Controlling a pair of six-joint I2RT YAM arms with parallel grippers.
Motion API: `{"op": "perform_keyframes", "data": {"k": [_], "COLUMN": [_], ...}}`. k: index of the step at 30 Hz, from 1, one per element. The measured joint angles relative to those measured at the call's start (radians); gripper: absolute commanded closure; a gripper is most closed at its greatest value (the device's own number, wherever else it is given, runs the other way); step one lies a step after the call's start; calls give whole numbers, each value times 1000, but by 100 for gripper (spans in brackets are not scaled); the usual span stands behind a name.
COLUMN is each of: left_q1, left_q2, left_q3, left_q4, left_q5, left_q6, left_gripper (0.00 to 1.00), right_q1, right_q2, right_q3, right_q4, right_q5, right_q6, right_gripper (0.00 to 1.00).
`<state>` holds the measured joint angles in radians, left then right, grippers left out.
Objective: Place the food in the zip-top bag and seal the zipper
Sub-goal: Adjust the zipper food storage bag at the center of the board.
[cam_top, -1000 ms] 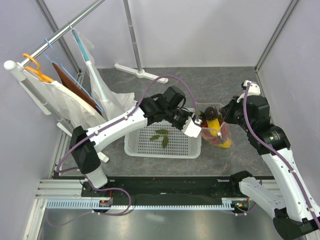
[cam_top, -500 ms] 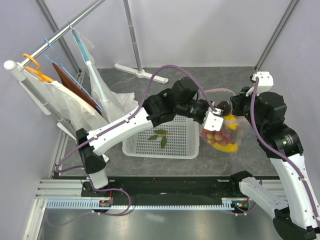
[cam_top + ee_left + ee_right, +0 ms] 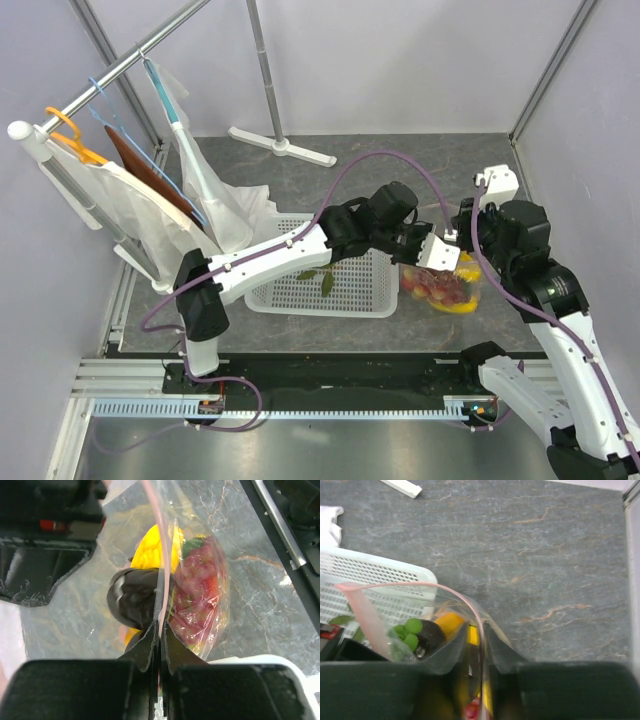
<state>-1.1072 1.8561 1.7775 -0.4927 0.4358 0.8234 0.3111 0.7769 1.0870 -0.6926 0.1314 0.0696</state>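
The clear zip-top bag (image 3: pixel 448 287) sits on the grey table just right of the basket, full of food: a yellow mango (image 3: pixel 150 555), a dark mangosteen (image 3: pixel 131 597) and red fruits (image 3: pixel 197 592). My left gripper (image 3: pixel 437 252) (image 3: pixel 159 630) is shut on the pink zipper (image 3: pixel 161 587) at the bag's mouth. My right gripper (image 3: pixel 468 242) (image 3: pixel 476 630) stands slightly open astride the zipper (image 3: pixel 410 585), which runs between its fingers against one pad. From there the strip curves away open. A mangosteen (image 3: pixel 427 636) with a green cap shows inside.
A white mesh basket (image 3: pixel 320 306) (image 3: pixel 370 572) holding loose green leaves (image 3: pixel 322 272) stands left of the bag. A clothes rack with hangers and garments (image 3: pixel 100 170) fills the far left. A white stand foot (image 3: pixel 275 145) lies at the back.
My left arm swung right and its gripper closed on the zipper. The bag stayed on the table. My right jaws have loosened a little.
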Motion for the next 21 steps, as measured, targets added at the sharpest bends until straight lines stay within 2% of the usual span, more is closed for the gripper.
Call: {"op": "perform_keyframes", "data": {"k": [3,6,14,21], "left_q1": [0,0,12,127], "left_q2": [-2,-11,-57,-55], "left_q3": [-1,-23,-51,-51], "left_q4": [3,17,46,45], "left_q5": [-8,-14,40,64], "left_q6": [-37,-60,-103,-167], "left_gripper": [98,98,98,98], "right_q1": [0,0,-4,19], "right_q2": [-7,-7,-31,-137], "right_q3": [20,92,322,260], "right_q4": [-16,-47,-143,-253], "right_q5": [-20,-53,-200,-323], "right_q6": [-30,-69,-167,-199], "right_gripper": [10,2,2,3]}}
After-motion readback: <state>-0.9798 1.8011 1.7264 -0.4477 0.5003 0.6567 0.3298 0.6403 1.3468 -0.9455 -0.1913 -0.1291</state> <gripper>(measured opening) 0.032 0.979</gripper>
